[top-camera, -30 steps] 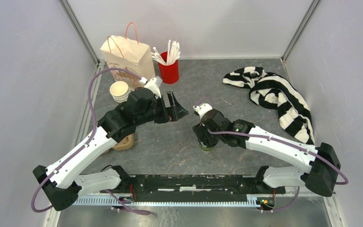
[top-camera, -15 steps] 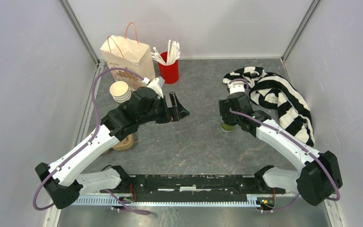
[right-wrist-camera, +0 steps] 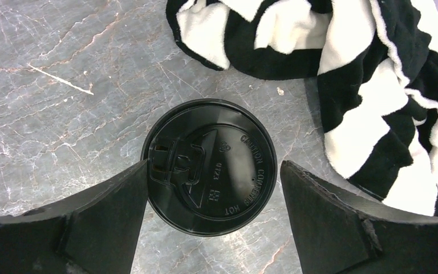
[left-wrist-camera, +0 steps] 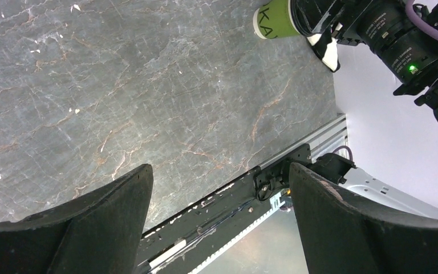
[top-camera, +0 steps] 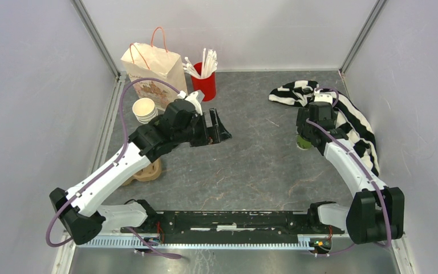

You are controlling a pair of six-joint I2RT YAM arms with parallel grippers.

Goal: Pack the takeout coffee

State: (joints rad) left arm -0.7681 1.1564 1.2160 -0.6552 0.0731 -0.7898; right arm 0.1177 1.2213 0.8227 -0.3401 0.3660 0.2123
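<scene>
Jaws of the right gripper (top-camera: 304, 138) are closed on a green paper cup (left-wrist-camera: 275, 20), one jaw set at each side of its round black lid (right-wrist-camera: 210, 166). The cup is held upright between them; whether its base is resting on the counter (top-camera: 251, 165) cannot be told. Just beyond these jaws and to their right, a black-and-white striped cloth (right-wrist-camera: 376, 85) is heaped, near the cup but not touching it. Ahead of them to the left, a thin pale sliver (right-wrist-camera: 60, 80) is seen lying on the counter.

Jaws of the left gripper (top-camera: 215, 127) are spread wide, with nothing held between them. They are poised over the counter well apart from the cup, which is seen far ahead of them in the left wrist view. Behind these jaws, beside the left arm, a stack of lidless cups (top-camera: 144, 109) is placed. Further behind, a brown paper bag (top-camera: 154, 68) with red handles is stood, and a red cup of white sticks (top-camera: 203, 85) is set just beside it.
</scene>
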